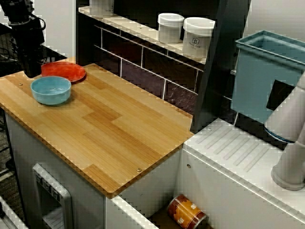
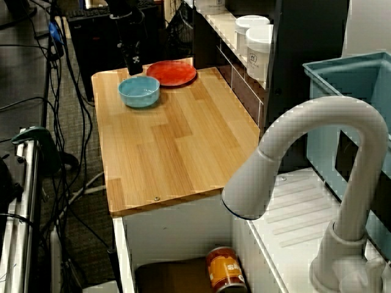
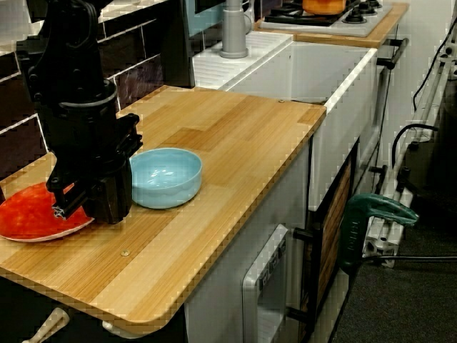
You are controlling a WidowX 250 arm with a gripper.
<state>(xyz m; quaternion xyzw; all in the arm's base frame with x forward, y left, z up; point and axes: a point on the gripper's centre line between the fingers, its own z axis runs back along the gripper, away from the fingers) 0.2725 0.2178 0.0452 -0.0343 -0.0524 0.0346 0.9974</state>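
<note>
A long wooden worktop (image 1: 119,124) carries everything. My black hand (image 3: 89,204) stands low at one end of it, next to a red plate (image 1: 64,71) and just beside a light blue bowl (image 1: 51,89). I cannot tell how far my fingers are parted, or whether they grip anything. Drifting sideways could knock the bowl or the plate.

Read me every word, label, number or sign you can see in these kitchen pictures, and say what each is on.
No text can be read.
Round dark mark on the white lidded jar: too blurred to read.
Orange label on the round can lying on its side: too blurred.
On the flat red plate and the light blue bowl: no lettering shows.
</note>
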